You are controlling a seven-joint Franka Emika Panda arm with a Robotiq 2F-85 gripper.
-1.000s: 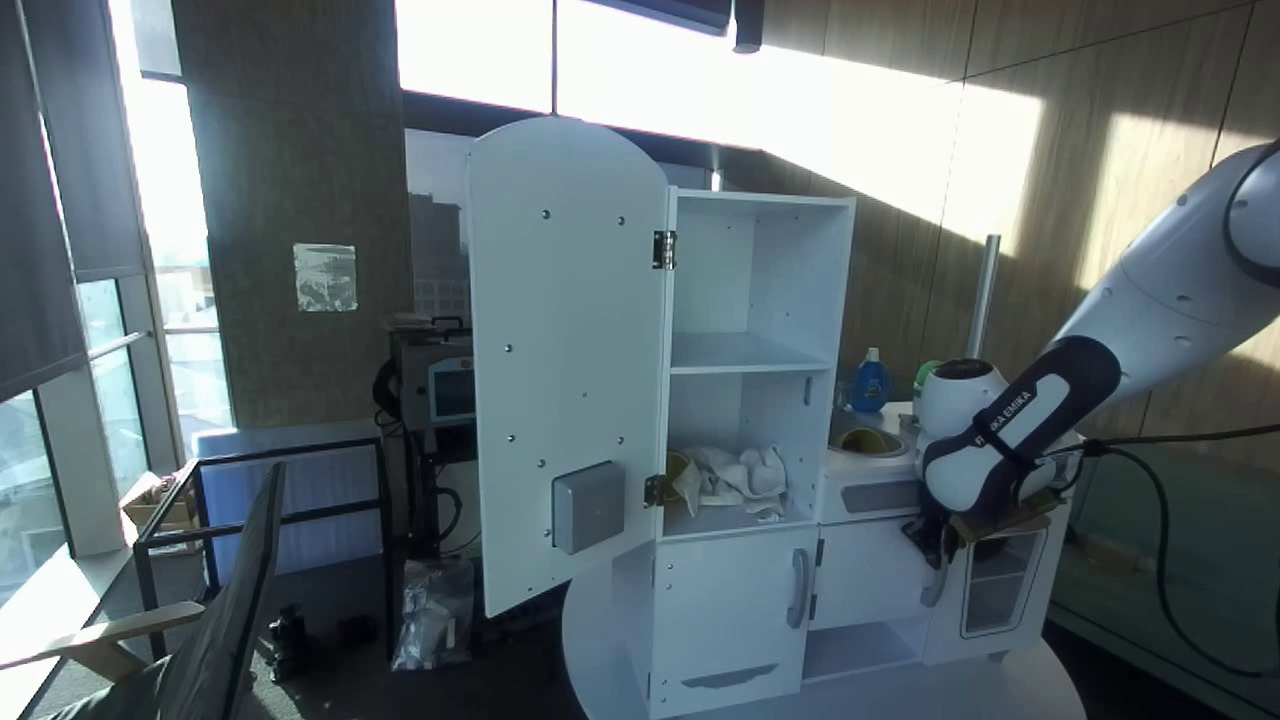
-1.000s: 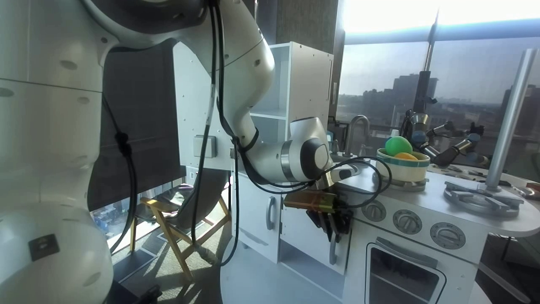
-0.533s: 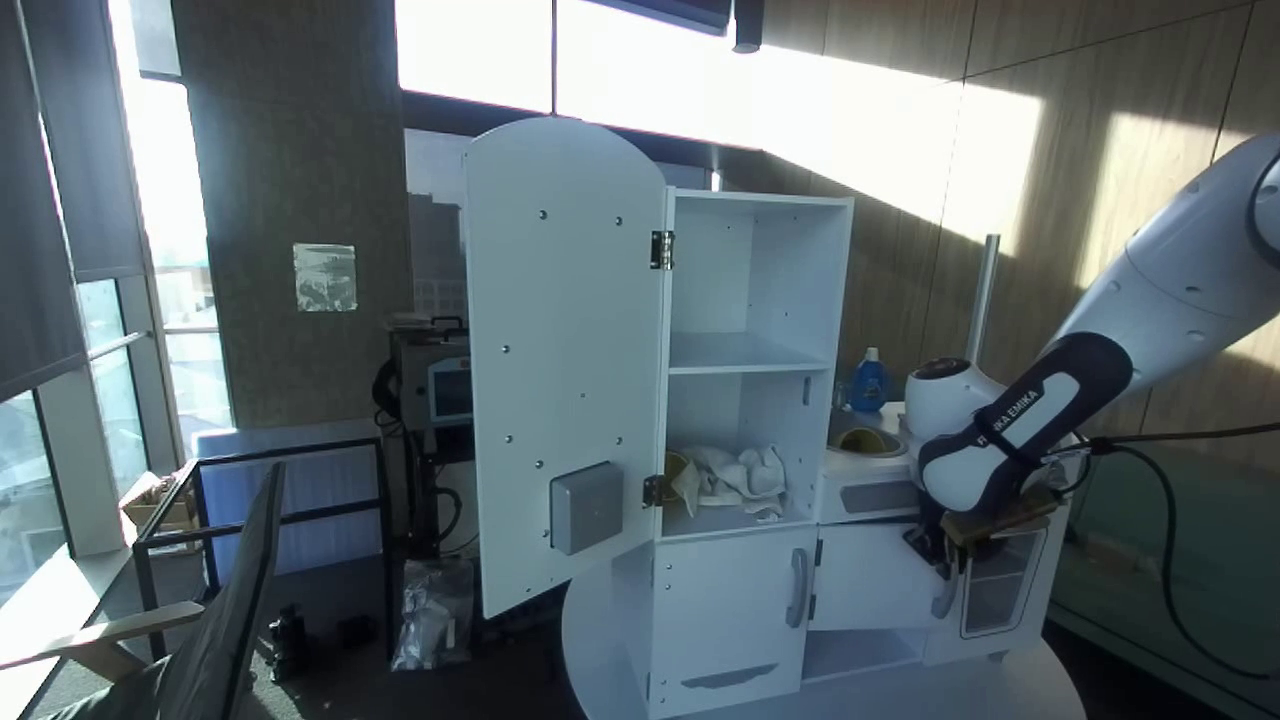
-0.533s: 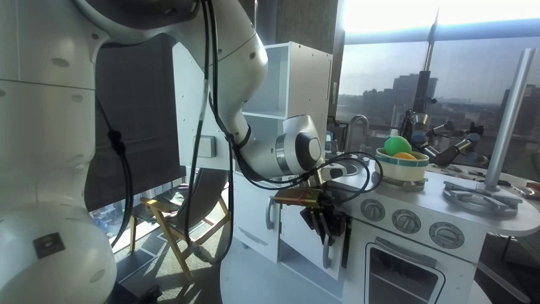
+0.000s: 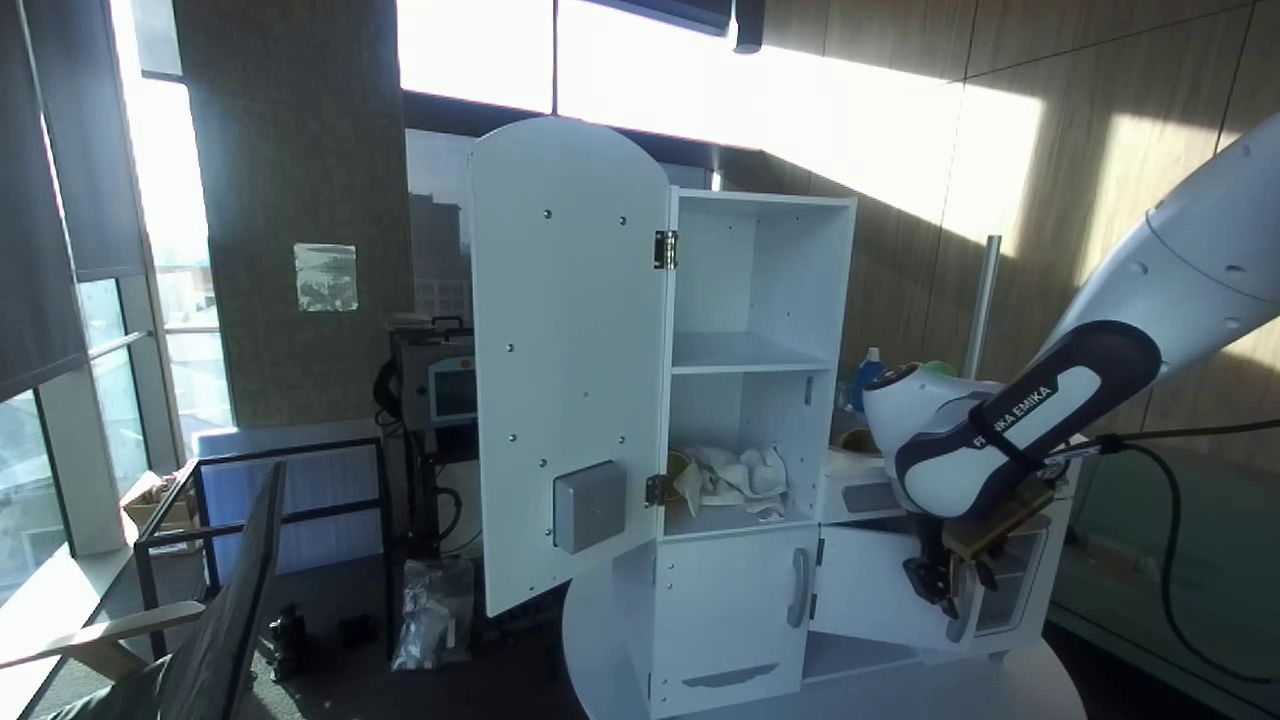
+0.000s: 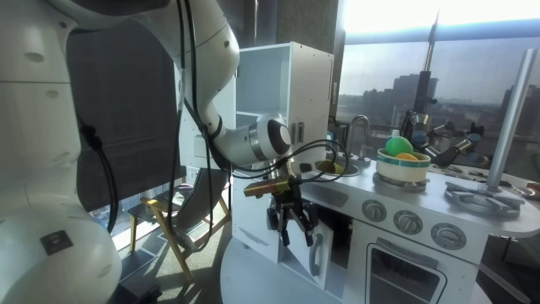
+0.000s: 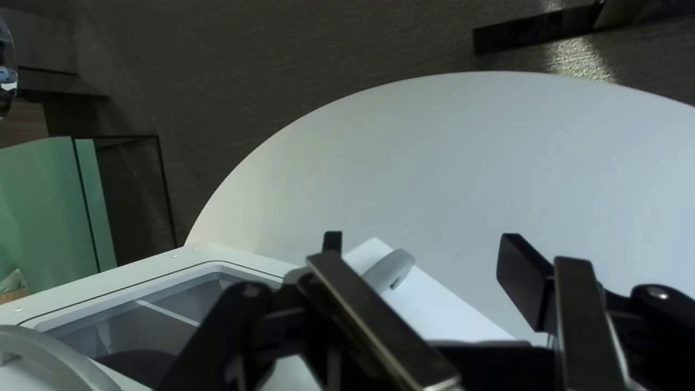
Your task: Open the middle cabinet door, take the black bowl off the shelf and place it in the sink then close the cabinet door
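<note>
Pot (image 6: 401, 172) carries green ball (image 6: 398, 145) and orange item (image 6: 406, 156); the sink (image 6: 354, 171) holds one yellow thing (image 6: 338, 169), partly hidden. My gripper (image 6: 298, 242) has fingers (image 7: 521, 277) apart, near the middle cabinet door (image 5: 870, 585), which stands partly open under the sink; dark interior (image 6: 341, 242) I cannot make out.

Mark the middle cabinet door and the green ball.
Middle cabinet door (image 5: 866, 583): in an exterior view, on its white front panel.
Green ball (image 6: 398, 146): in an exterior view, on its visible middle.

The middle cabinet door (image 5: 872, 582) stands ajar, the end effector (image 5: 968, 594) near its handle (image 5: 961, 622).
</note>
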